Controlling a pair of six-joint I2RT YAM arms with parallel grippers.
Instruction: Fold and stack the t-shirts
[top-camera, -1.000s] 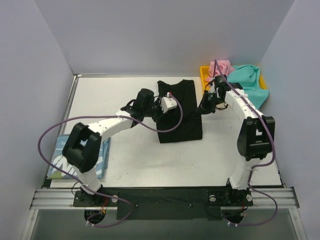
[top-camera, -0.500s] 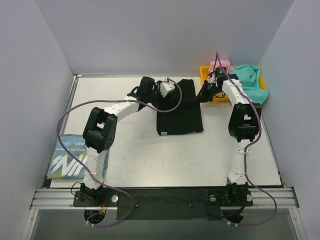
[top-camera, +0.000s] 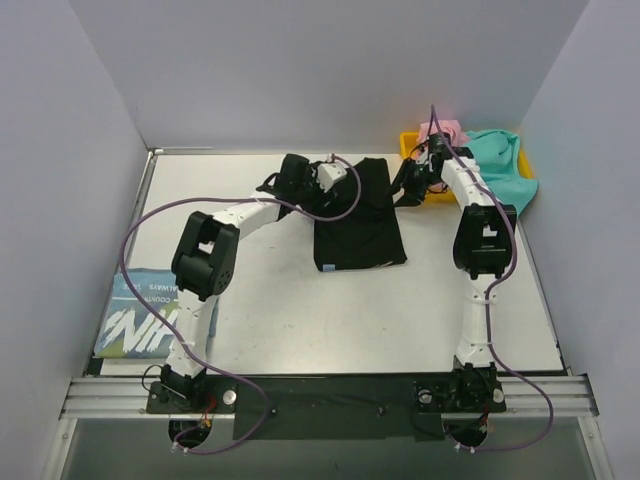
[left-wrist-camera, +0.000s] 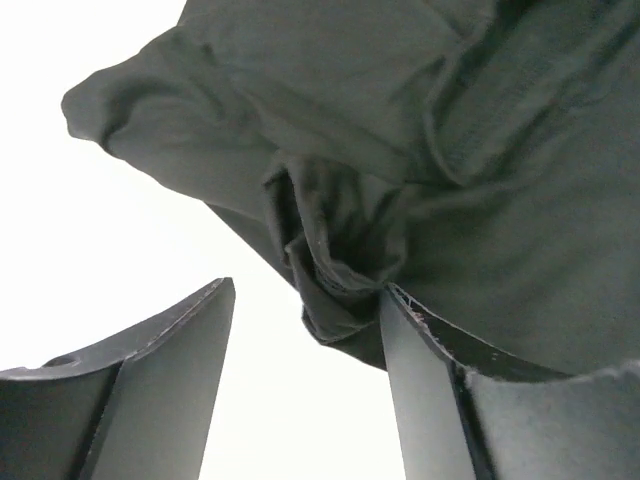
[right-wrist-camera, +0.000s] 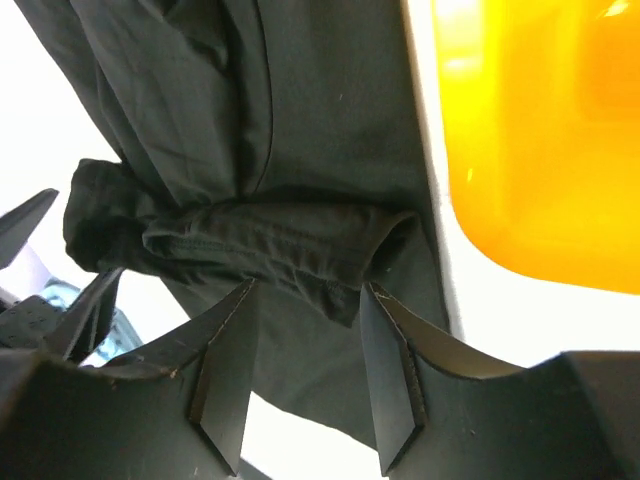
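Top external view: black t-shirt is laid on the table, centre-far, as a narrow rectangle, with both arms reached to its far end. Light blue t-shirt is seen folded at the near left. Pink t-shirt and teal t-shirt are heaped in and over the yellow tray at the far right.

Left gripper: fingers are held apart, and a bunched black corner is seen against the inner face of one finger only, not pinched. Right gripper: fingers are also apart, a rolled hem lies between the tips, and no clamp is seen. The tray wall is just beside it.

Step judged: the crosswise fold of the black shirt, with the far end to be taken up. For a clean fold, both far corners should be pinched together, all layers caught, then lifted level and carried toward the near hem and laid edge on edge. The bunching at each corner should be pulled flat first. The right side should be kept off the tray.

Writing: white lettering is seen on the light blue shirt but only part of it can be read. None is visible on the black shirt, and no brand is seen on the tray.
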